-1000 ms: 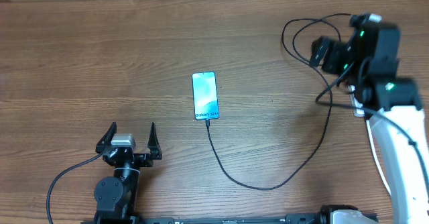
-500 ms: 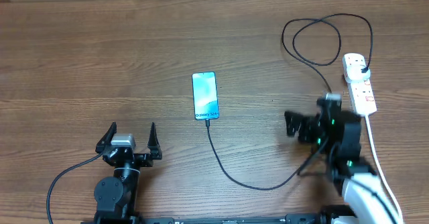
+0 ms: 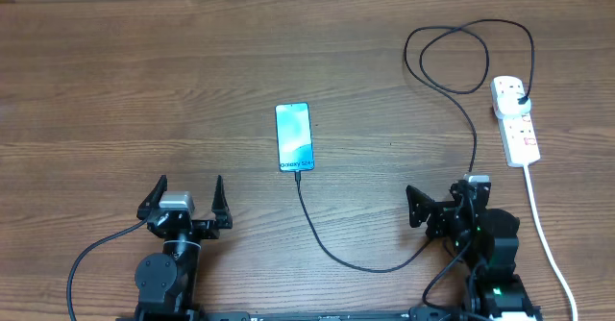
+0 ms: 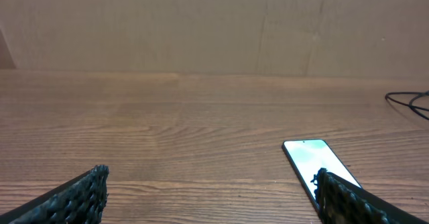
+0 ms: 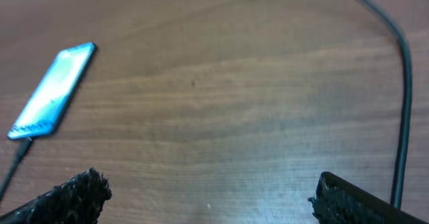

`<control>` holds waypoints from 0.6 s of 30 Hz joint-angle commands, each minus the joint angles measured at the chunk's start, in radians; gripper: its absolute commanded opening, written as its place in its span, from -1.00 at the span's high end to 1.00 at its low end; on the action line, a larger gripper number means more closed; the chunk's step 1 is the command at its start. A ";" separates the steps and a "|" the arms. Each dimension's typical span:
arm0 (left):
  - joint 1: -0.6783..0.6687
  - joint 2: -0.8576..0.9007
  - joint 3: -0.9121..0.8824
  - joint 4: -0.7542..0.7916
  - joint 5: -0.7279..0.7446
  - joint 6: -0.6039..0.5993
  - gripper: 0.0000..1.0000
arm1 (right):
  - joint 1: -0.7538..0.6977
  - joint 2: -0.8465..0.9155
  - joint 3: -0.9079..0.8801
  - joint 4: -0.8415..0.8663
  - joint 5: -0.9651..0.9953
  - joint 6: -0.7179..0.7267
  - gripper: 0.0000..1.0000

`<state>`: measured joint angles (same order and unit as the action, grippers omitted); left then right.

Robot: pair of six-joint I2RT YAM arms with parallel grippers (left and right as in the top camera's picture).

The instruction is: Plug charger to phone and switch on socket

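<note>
The phone (image 3: 295, 136) lies flat at mid table, blue screen up. The charger cable (image 3: 375, 267) meets the phone's near end, curves right, runs up and loops at the back. Its white plug head (image 3: 520, 96) sits in the far outlet of the white socket (image 3: 519, 129) at the right. My left gripper (image 3: 188, 194) stands open near the front edge, left of the phone (image 4: 315, 160). My right gripper (image 3: 444, 199) is open over the front right, beside the cable (image 5: 404, 83), with bare wood between its fingers. The phone (image 5: 53, 90) shows at that view's left.
The socket's thick white cord (image 3: 545, 227) runs down the right side, past my right arm, to the front edge. A brown wall (image 4: 214, 23) closes the table's far side. Bare wood (image 3: 144, 81) covers the left half.
My right arm has drawn back from the socket at the far right to the front edge, with its gripper still open. The left arm, phone and cable have stayed put.
</note>
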<state>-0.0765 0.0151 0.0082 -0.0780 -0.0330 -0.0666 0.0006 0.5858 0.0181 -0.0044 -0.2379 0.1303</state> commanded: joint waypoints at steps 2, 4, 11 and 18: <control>0.006 -0.010 -0.003 0.001 0.007 0.026 -0.99 | -0.001 -0.151 -0.010 -0.059 -0.011 -0.001 -1.00; 0.006 -0.010 -0.003 0.001 0.007 0.026 -0.99 | -0.001 -0.214 -0.010 -0.058 -0.011 -0.001 -1.00; 0.006 -0.010 -0.003 0.001 0.007 0.026 -1.00 | 0.000 -0.420 -0.010 -0.058 -0.011 -0.001 -1.00; 0.006 -0.010 -0.003 0.001 0.007 0.026 -1.00 | 0.000 -0.584 -0.010 -0.050 -0.011 -0.001 -1.00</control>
<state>-0.0765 0.0151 0.0082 -0.0780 -0.0330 -0.0666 0.0006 0.0475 0.0181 -0.0669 -0.2401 0.1307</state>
